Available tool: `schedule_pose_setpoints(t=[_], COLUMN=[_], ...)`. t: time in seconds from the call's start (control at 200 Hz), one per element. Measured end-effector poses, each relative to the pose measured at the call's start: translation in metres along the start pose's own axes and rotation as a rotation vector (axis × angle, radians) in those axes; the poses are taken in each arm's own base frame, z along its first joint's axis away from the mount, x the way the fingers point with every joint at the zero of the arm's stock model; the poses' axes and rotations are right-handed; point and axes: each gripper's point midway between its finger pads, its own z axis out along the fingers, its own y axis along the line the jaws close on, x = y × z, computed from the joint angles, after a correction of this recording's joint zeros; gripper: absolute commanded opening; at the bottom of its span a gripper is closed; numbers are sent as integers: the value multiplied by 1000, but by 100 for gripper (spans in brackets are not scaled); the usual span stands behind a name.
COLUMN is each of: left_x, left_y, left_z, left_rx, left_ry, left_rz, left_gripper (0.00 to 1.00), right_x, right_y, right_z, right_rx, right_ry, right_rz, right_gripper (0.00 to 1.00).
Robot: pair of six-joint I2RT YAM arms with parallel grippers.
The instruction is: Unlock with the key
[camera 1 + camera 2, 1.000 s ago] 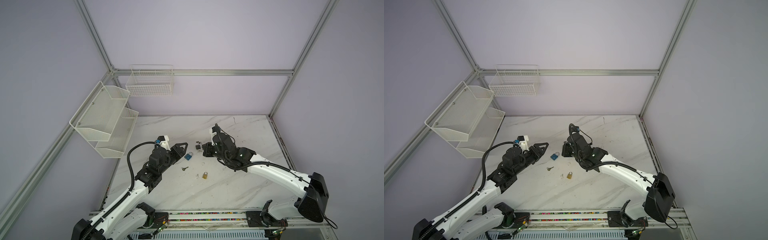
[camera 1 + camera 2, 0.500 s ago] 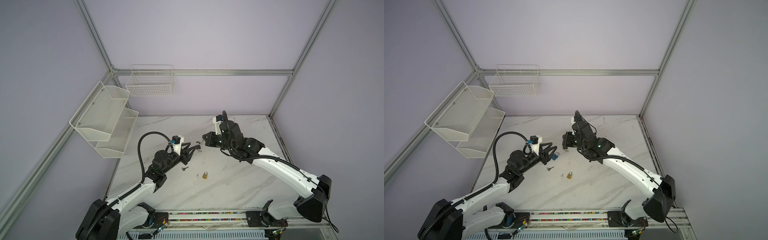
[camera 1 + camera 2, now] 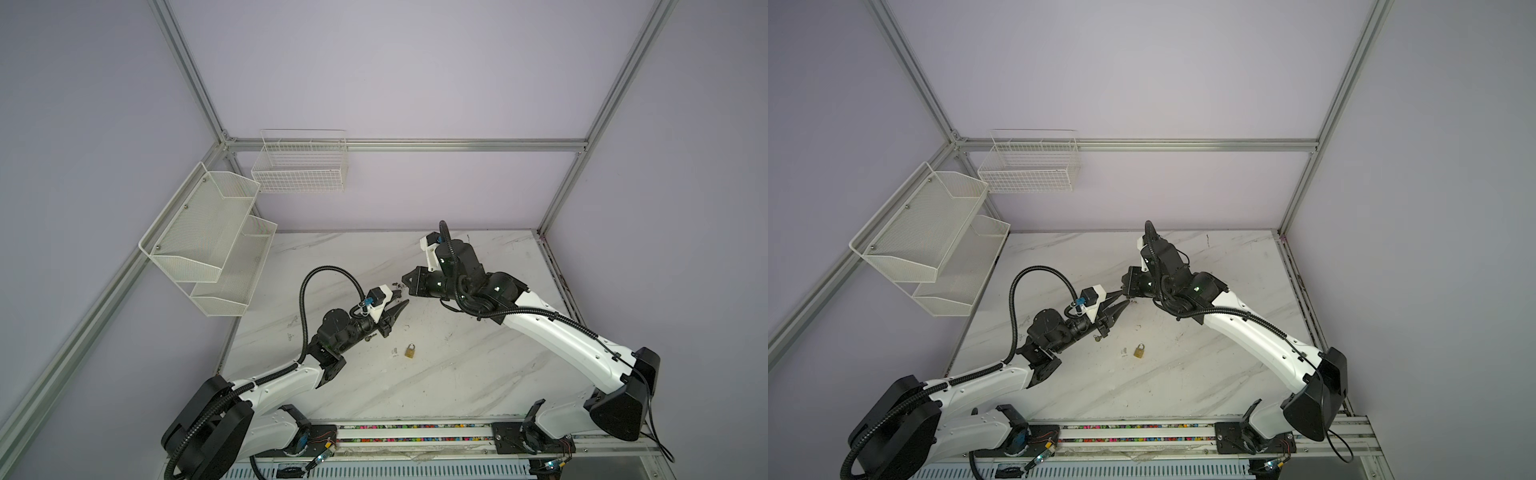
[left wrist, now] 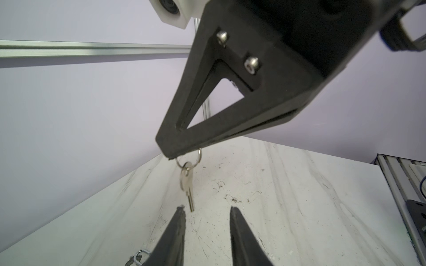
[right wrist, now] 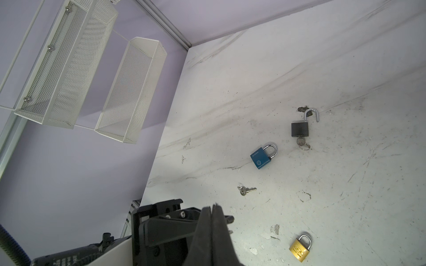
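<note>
Both arms have lifted and met mid-air: right claw is pinched shut on the ring, key dangling over the bench; left claw half-open, empty. I'd grip the blade squarely so it can't swing.

Shiny metal key, matt black right pincer, scuffed marble-look table.

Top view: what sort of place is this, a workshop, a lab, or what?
Probably a lab robot test cell: an aluminium frame with plain lilac panels encloses a marble-pattern table, a left arm and a right arm are mounted along its front edge, and a brass padlock lies on it.
</note>
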Motion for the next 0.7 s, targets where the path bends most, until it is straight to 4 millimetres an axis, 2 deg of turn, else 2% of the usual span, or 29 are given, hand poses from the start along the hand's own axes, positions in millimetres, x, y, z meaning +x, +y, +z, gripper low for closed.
schedule_pose_setpoints(t=[0.18, 0.275, 0.7], left_x=[-2, -2, -5], left_y=[3, 4, 2], left_z=[3, 4, 6], left_rx=[-16, -18, -13], left_ry=[-20, -26, -48], left_rz=[11, 10, -1], left_gripper=[24, 17, 12], right_x=[1, 2, 6], right_y=[1, 1, -1], right_z=[0, 0, 0], right_rx=[-6, -7, -12], right_ry=[6, 8, 20], right_rz=[0, 0, 0], right_gripper=[0, 0, 0])
